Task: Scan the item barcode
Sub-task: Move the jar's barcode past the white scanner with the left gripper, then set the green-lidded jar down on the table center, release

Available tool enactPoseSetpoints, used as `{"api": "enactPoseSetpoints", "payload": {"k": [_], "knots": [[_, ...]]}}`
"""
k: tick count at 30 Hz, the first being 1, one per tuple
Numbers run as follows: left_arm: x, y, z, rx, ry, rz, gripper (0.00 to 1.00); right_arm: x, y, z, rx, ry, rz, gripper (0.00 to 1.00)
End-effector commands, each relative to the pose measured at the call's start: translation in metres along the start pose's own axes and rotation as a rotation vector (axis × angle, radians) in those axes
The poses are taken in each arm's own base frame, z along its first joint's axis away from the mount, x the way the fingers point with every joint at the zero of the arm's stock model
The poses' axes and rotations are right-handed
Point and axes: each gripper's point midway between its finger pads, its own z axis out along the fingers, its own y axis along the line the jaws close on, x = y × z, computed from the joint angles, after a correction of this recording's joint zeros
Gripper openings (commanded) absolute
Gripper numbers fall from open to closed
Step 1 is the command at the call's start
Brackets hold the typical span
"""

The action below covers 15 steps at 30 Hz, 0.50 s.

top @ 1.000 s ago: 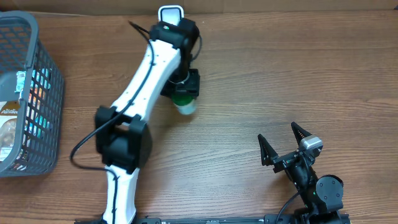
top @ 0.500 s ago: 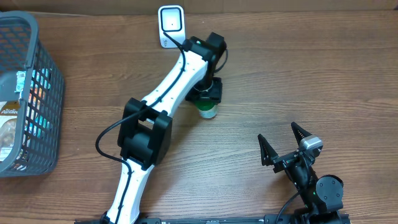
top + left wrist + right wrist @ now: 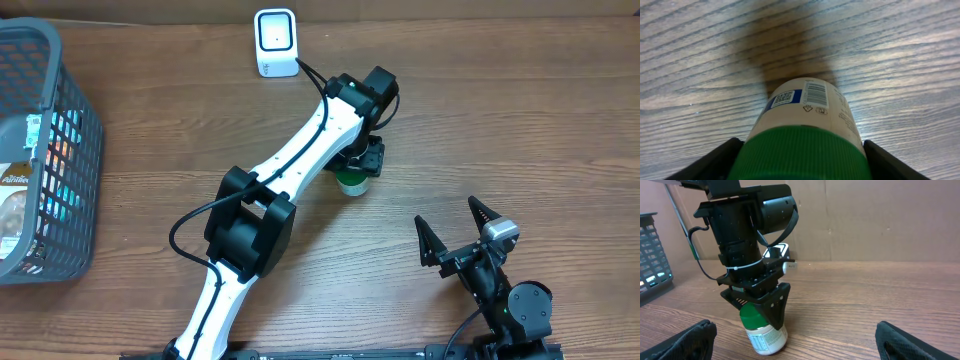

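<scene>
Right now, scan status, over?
Left gripper around bottle, grip unclear. Right gripper open, empty. Bottle on table, right of scanner. Nothing blocking scanner.

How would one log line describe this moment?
left gripper: around green-capped white plastic bottle on wooden table | right gripper: open, empty | white box-shaped scanner: apart from bottle

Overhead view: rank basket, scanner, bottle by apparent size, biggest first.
1. The basket, by far the largest, even cut off at the frame edge.
2. The scanner.
3. The bottle, though unsure: only part of its green cap and white body shows from under the left gripper, so it may only look smaller.
</scene>
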Motion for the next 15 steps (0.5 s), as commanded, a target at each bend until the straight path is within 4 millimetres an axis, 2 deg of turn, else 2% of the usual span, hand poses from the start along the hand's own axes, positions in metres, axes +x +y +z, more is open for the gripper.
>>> {"api": "enactPoseSetpoints", "payload": {"k": [1,3,6,9,11,14,15], "knots": [[-0.005,0.002,-0.005,-0.009,-0.027,-0.015,0.88,0.002,0.0,0.0,0.003,-0.003,0.006,1.0],[-0.005,0.002,-0.006,-0.009,-0.028,-0.016,0.99,0.002,0.0,0.0,0.003,-0.003,0.006,1.0],[-0.007,0.005,-0.007,-0.016,-0.035,-0.019,1.0,0.002,0.0,0.0,0.003,-0.003,0.005,1.0],[-0.015,0.007,-0.018,-0.018,-0.066,-0.026,1.0,0.002,0.0,0.0,0.003,-0.003,0.006,1.0],[-0.023,0.008,-0.038,-0.006,-0.106,-0.034,1.0,0.002,0.0,0.0,0.003,-0.003,0.006,1.0],[-0.037,0.016,-0.084,0.006,-0.196,-0.055,1.0,0.002,0.0,0.0,0.003,-0.003,0.006,1.0],[-0.041,0.021,-0.104,0.012,-0.235,-0.067,1.0,0.002,0.0,0.0,0.003,-0.003,0.006,1.0]]}}
